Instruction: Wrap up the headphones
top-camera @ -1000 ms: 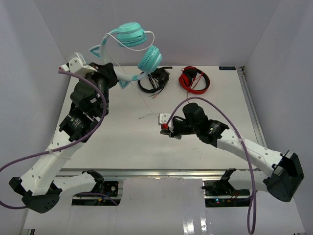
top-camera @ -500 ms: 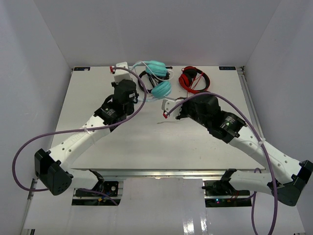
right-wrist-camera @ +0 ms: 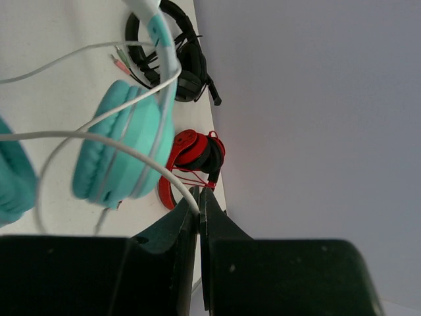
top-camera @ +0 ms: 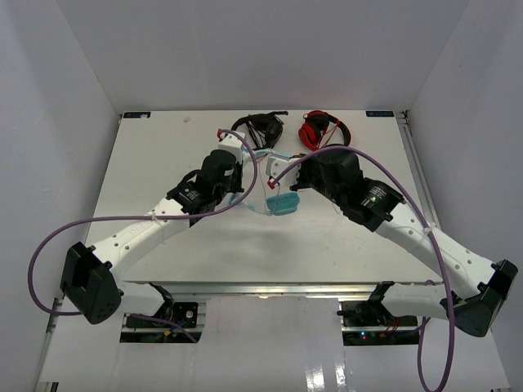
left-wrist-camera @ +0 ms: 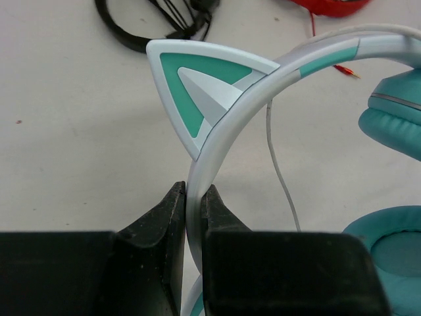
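Headphones (top-camera: 283, 204) were noted mid-way across the worktop (top-camera: 155, 155) between both arms, headband (left-wrist-camera: 227, 125) clamped by the closed left claw (left-wrist-camera: 194, 197), thin white cable (right-wrist-camera: 66, 135) pinched in the closed right claw (right-wrist-camera: 198, 197), ear cups (right-wrist-camera: 118, 145) lying close beside that claw.

Teal headphones (top-camera: 283, 204) at mid-desk (top-camera: 147, 188): one ear cup shows plainly, with the pale headband curving away behind it. The left fingers (top-camera: 232, 147) are behind and left of the cup and the right fingers (top-camera: 276, 169) just behind it, both arms converging there, contact unclear from above. Black headphones (top-camera: 260, 126) and red headphones (top-camera: 321, 131) lie farther behind, black left of red.
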`<action>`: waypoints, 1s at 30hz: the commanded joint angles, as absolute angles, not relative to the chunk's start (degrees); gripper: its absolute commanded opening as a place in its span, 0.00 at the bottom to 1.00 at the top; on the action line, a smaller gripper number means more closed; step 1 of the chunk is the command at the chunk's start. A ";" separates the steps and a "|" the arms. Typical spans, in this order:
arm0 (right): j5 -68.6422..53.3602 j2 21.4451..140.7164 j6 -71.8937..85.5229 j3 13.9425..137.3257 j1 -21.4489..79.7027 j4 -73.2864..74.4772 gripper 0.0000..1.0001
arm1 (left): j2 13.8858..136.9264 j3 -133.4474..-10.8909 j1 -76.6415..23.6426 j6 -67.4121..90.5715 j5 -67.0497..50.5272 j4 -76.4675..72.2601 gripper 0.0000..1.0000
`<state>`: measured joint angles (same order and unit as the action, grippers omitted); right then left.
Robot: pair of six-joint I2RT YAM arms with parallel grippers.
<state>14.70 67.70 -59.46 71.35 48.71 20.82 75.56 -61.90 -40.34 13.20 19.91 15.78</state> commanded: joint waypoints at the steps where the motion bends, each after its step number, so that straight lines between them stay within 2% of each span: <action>1: 12.85 66.83 -62.59 70.05 46.67 20.51 0.08 | 70.16 -59.61 -40.90 7.88 5.48 10.92 0.00; 8: 3.45 66.09 -60.09 68.20 42.19 20.99 0.08 | 65.25 -55.48 -41.04 2.21 -6.94 8.91 0.00; 16: -23.15 67.86 -50.38 67.85 31.39 22.50 0.11 | 62.04 -56.28 -41.04 4.43 -12.56 7.22 0.00; 21: -38.28 68.87 -44.24 68.34 26.11 22.41 0.13 | 61.61 -58.85 -40.96 6.76 -11.27 8.04 0.00; 30: -48.60 68.28 -33.10 70.19 24.08 17.79 0.13 | 64.87 -61.41 -41.04 6.97 -7.61 12.47 0.00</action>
